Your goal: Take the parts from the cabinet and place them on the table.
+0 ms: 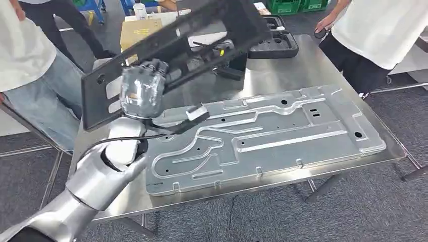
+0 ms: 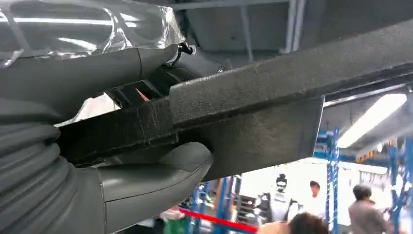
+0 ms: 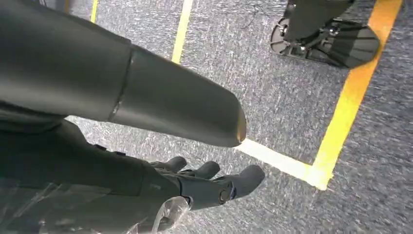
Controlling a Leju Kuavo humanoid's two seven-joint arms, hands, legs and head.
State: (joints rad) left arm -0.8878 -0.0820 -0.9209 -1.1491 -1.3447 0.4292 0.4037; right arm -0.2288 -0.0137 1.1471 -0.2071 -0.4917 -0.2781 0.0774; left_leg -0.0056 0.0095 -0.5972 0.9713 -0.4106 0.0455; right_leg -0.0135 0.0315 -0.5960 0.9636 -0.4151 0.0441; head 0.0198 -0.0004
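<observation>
Your steel tabletop (image 1: 303,65) carries the biggest piece: a long grey stamped metal panel (image 1: 262,136) lying flat across it, ribs and slots facing up. At the far edge you have a black moulded tray (image 1: 275,43); a yellow box (image 1: 139,30) shows well to its left.

Above the panel's near-left end, your left arm reaches up and forward from the lower left corner. Its left hand (image 1: 141,93), wrapped in clear film, holds a black frame part (image 1: 171,48) up off the tabletop, tilted, its high end toward the far right. In the wrist view your thumb (image 2: 160,170) presses under the frame's rough black edge with the fingers (image 2: 146,90) clamped on the other side.

Your right hand (image 3: 195,187) hangs over the floor, fingers loosely extended and holding nothing.

Room: grey carpet (image 3: 292,97) marked with yellow tape lines (image 3: 346,112). One person in a white shirt (image 1: 22,45) stands at the table's left, another (image 1: 378,30) at the far right. Green crates (image 1: 295,5) sit farther back.
</observation>
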